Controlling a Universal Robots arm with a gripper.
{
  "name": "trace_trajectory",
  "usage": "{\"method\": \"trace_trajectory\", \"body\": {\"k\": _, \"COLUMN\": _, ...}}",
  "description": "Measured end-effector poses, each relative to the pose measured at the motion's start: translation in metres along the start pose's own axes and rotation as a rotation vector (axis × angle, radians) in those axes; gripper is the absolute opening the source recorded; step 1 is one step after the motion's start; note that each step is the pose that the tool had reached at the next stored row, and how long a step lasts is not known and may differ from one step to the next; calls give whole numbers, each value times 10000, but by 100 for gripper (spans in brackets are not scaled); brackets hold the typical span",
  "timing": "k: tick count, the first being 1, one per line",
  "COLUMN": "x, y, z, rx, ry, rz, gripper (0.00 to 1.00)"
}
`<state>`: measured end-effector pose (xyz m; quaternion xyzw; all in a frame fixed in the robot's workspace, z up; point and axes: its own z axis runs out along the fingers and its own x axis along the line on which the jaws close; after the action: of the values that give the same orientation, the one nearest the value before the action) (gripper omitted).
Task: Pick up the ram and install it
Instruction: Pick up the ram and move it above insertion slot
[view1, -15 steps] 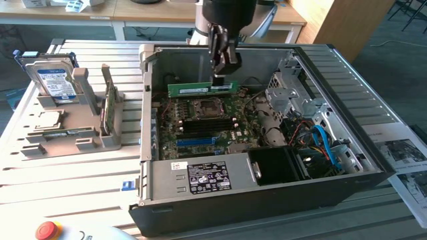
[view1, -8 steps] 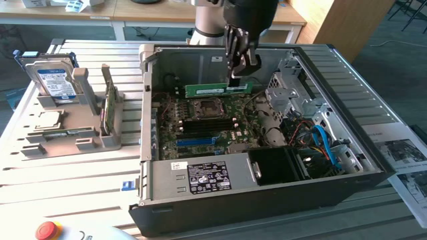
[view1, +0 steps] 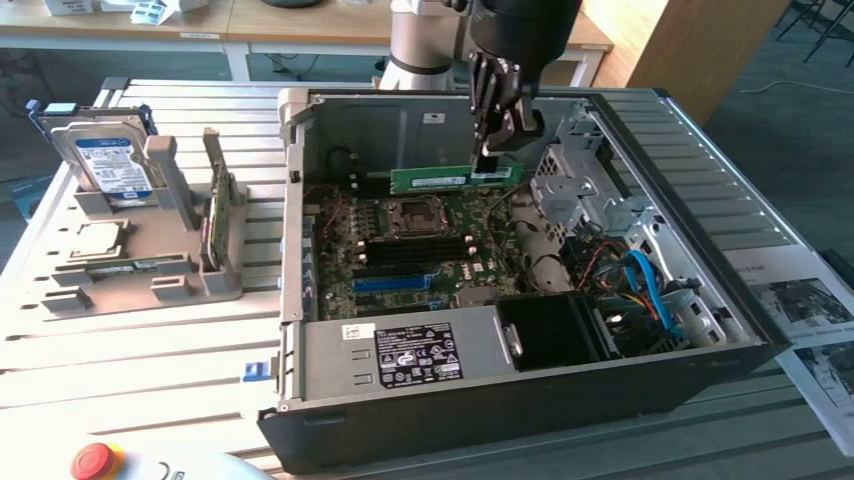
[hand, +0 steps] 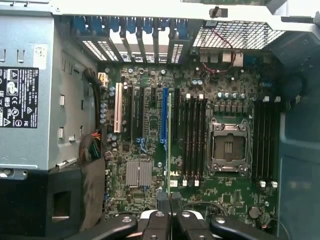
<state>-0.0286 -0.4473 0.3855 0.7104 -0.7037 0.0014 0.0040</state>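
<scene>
The ram (view1: 449, 178) is a long green stick held level and on edge above the motherboard (view1: 400, 250), inside the open computer case (view1: 747, 300). My gripper (view1: 495, 162) comes down from above and is shut on the stick's end toward the exterior view's right. In the wrist view the ram (hand: 169, 142) appears edge-on as a thin green line running out from my gripper (hand: 169, 201). It hangs over the board between the blue slot (hand: 164, 120) and the black memory slots (hand: 194, 140). The CPU socket (hand: 229, 146) lies beside those slots.
A grey holder (view1: 134, 270) at the exterior view's left carries a hard drive (view1: 112, 160) and a green card on edge (view1: 212, 215). The power supply (view1: 400, 352), drive cage (view1: 587, 190) and cables (view1: 647, 285) crowd the case. A red button (view1: 96, 460) sits at the front.
</scene>
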Motion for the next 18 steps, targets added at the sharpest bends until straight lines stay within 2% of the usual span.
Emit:
{"method": "trace_trajectory", "body": {"k": 5, "x": -2, "y": 1, "z": 11, "rx": -5, "ry": -2, "rz": 670, "gripper": 12}}
{"method": "trace_trajectory", "body": {"k": 11, "x": -13, "y": 0, "z": 11, "rx": -6, "ry": -1, "rz": 722, "gripper": 12}}
{"method": "trace_trajectory", "body": {"k": 18, "x": -248, "y": 8, "z": 23, "rx": -5, "ry": -3, "rz": 722, "gripper": 12}}
